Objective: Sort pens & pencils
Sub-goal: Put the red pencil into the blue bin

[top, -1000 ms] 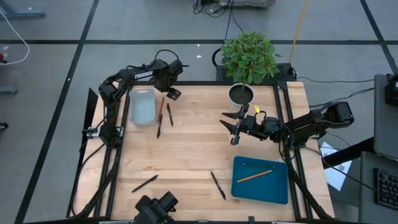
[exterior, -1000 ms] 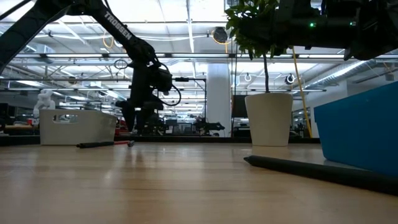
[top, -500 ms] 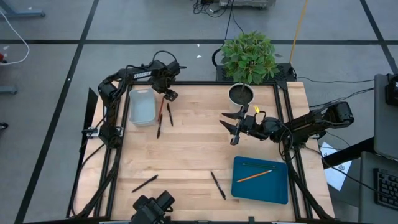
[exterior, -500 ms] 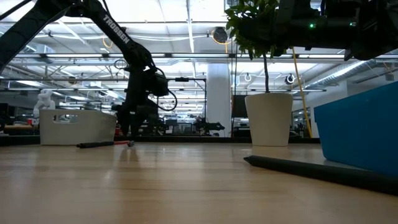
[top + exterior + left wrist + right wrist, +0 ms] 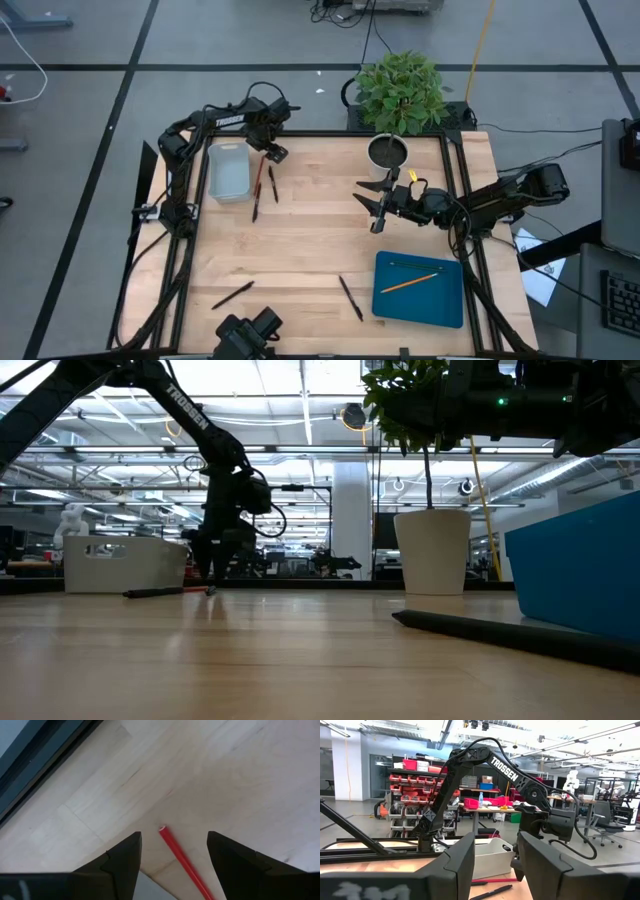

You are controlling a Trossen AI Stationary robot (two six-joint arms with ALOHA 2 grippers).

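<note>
Here the left gripper (image 5: 172, 851) hangs spread wide, seemingly just above the red pencil (image 5: 182, 860) lying between its fingers

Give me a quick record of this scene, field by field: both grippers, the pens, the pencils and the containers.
left gripper: open, straddling the end of the thin red pencil near the white rectangular bin
right gripper: open, empty, near the white plant pot
slim black pens: two beside the red pencil, two at the near edge
blue flat tray: holds the orange pencil and a thin green pencil
</note>
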